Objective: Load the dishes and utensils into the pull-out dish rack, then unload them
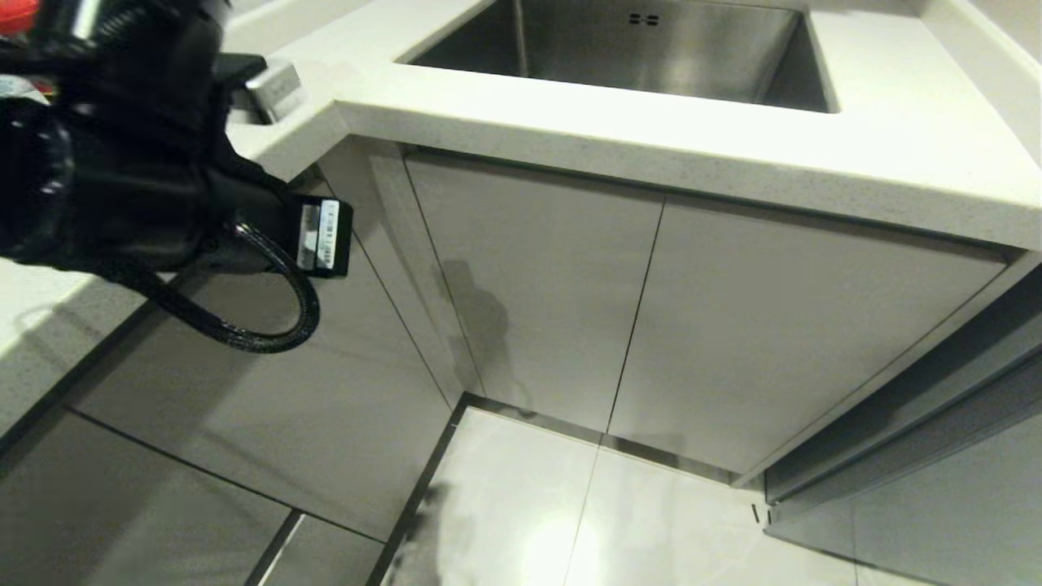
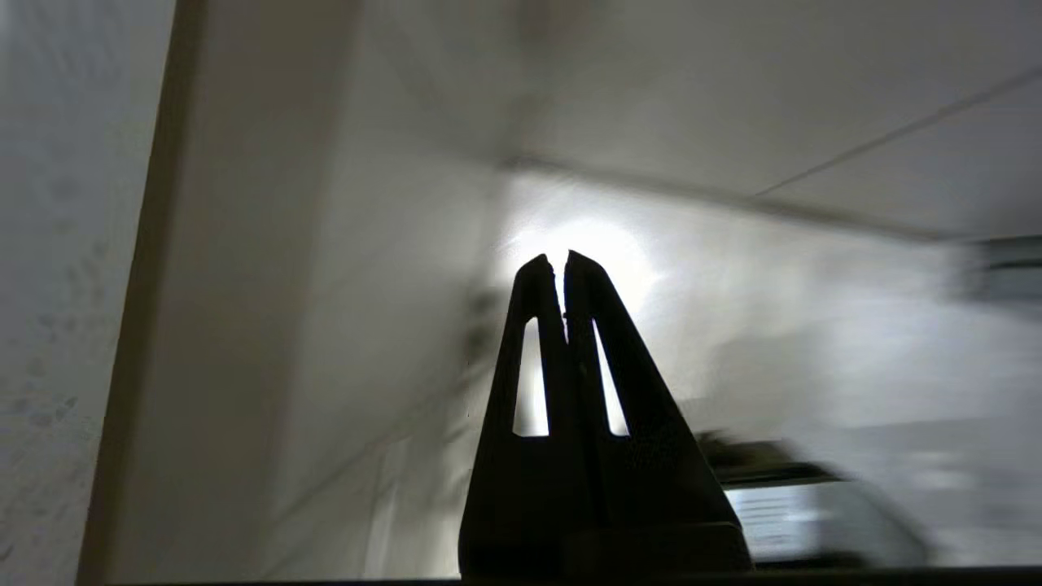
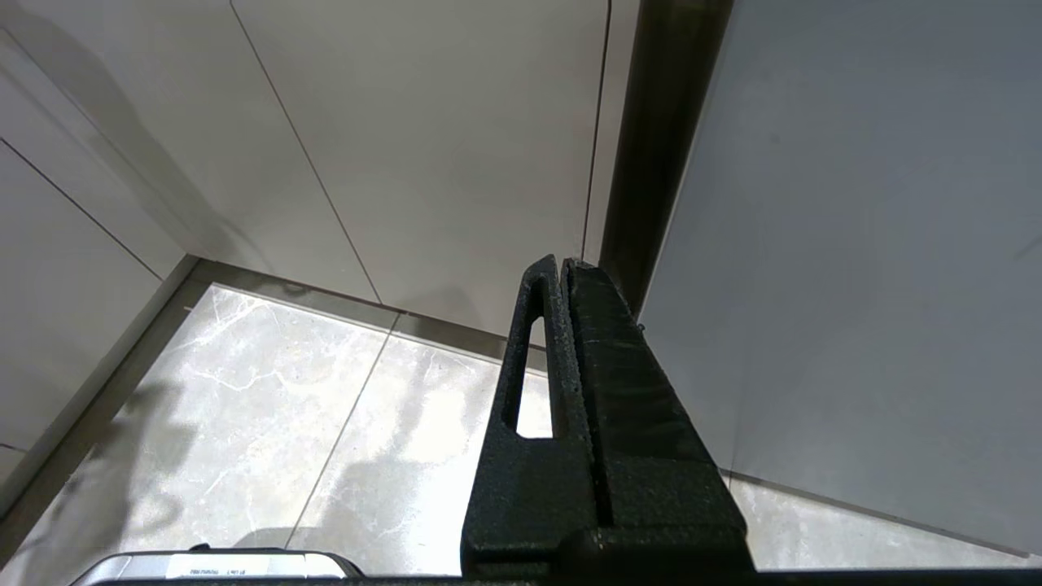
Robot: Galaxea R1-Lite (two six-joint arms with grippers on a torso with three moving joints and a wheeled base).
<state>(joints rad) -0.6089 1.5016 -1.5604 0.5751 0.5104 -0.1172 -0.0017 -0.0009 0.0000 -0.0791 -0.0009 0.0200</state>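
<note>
No dishes, utensils or pull-out dish rack show in any view. My left arm is raised at the far left of the head view, beside the corner of the countertop, and its fingers are hidden there. In the left wrist view my left gripper is shut with nothing between its fingers, pointing at the blurred, shiny floor. My right gripper hangs low, also shut and empty, pointing at the right end of the cabinet fronts.
A steel sink is set in the white countertop. Closed grey cabinet doors stand below it, meeting a side run of fronts at an inner corner. Glossy floor tiles lie in front. A grey panel stands close beside the right gripper.
</note>
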